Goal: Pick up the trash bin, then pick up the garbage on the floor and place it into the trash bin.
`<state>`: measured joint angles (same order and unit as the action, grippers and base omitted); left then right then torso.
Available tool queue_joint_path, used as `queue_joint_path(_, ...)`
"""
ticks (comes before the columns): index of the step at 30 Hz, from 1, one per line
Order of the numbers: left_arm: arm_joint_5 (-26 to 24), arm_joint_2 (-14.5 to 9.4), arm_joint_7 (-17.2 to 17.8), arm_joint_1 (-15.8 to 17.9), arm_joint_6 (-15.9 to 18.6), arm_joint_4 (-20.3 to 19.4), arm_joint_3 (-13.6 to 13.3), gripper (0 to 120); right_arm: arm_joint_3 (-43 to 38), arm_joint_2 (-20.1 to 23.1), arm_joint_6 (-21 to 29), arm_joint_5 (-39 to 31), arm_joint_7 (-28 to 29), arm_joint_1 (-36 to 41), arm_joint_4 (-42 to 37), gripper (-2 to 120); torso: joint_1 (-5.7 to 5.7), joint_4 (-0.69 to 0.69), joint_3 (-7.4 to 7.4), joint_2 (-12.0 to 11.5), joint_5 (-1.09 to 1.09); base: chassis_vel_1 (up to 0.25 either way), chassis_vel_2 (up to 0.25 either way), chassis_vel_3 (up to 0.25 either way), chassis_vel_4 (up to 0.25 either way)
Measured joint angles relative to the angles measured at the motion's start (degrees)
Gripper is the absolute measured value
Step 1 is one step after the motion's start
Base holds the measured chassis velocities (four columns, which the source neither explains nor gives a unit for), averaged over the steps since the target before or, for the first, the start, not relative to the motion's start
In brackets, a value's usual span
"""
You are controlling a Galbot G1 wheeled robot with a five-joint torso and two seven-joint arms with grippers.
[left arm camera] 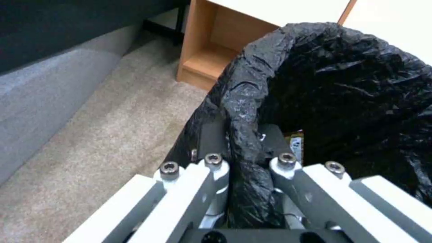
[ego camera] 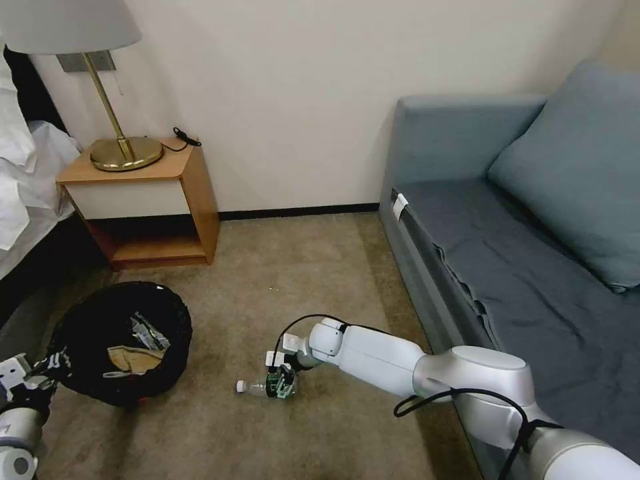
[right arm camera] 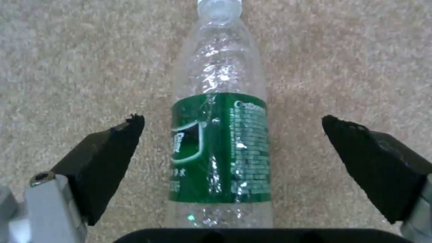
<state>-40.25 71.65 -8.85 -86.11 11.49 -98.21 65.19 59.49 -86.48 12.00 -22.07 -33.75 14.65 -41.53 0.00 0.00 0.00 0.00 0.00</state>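
One clear plastic bottle with a green label (right arm camera: 219, 135) lies lengthwise between the right gripper's (right arm camera: 232, 158) spread fingers, cap pointing away; left gripper (left arm camera: 245, 162) clamps the black-bagged round trash bin's (ego camera: 123, 340) rim.

A wooden nightstand (ego camera: 143, 207) stands against the cream wall (ego camera: 300, 100), with an open shelf beneath its white drawer front. On its top sits a brass table lamp (ego camera: 117, 130) with a pale shade, and a black cable (ego camera: 185, 139) lies coiled near the back corner. White bedding (ego camera: 23, 180) hangs at the far left. A grey-blue sofa (ego camera: 507, 267) fills the right side, a matching cushion (ego camera: 587, 173) leaning on its back. Tan carpet (ego camera: 300, 280) covers the floor, edged by a dark baseboard (ego camera: 300, 212).
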Motion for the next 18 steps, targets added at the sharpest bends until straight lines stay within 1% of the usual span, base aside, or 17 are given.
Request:
queue_joint_path(9, -0.2, 0.1, 0.0, 0.1, 0.0, 0.1, 0.2, 5, -0.3, -0.9, -0.7, 1.4, -0.3, 0.7, 1.8, 100, 0.00, 0.00, 0.00, 0.0, 0.00, 0.000, 0.000, 0.000, 0.000)
queue_joint_path(10, -0.2, 0.1, 0.0, 0.1, 0.0, 0.2, 0.2, 5, -0.3, -1.0, -0.8, 1.6, -0.5, 0.7, 2.0, 98, 0.00, 0.00, 0.00, 0.0, 0.00, 0.000, 0.000, 0.000, 0.000)
queue_joint_path(11, -0.2, 0.1, 0.0, 0.1, 0.0, 0.3, 0.1, 5, -0.4, -1.0, -1.1, 2.2, -1.1, 0.8, 2.3, 91, 0.00, 0.00, 0.00, 0.0, 0.00, 0.000, 0.000, 0.000, 0.000)
queue_joint_path(13, -0.2, 0.1, 0.0, 0.1, 0.0, 0.3, 0.1, 5, -0.4, -1.0, -1.2, 2.3, -1.2, 0.8, 2.3, 91, 0.00, 0.00, 0.00, 0.0, 0.00, 0.000, 0.000, 0.000, 0.000)
queue_joint_path(15, -0.2, 0.2, 0.0, 0.2, 0.0, 0.4, 0.0, 5, -0.6, -1.0, -1.6, 3.1, -2.0, 0.8, 2.9, 77, 0.00, 0.00, 0.00, 0.0, 0.00, 0.000, 0.000, 0.000, 0.000)
queue_joint_path(17, -0.2, 0.2, -0.1, 0.3, 0.0, 0.5, 0.0, 5, -0.7, -1.0, -1.7, 3.3, -2.1, 0.8, 2.9, 77, 0.00, 0.00, 0.00, 0.0, 0.00, 0.000, 0.000, 0.000, 0.000)
queue_joint_path(18, -0.2, 0.3, -0.1, 0.4, 0.0, 0.5, -0.1, 5, -0.8, -1.0, -1.8, 3.5, -2.3, 0.9, 3.2, 71, 0.00, 0.00, 0.00, 0.0, 0.00, 0.000, 0.000, 0.000, 0.000)
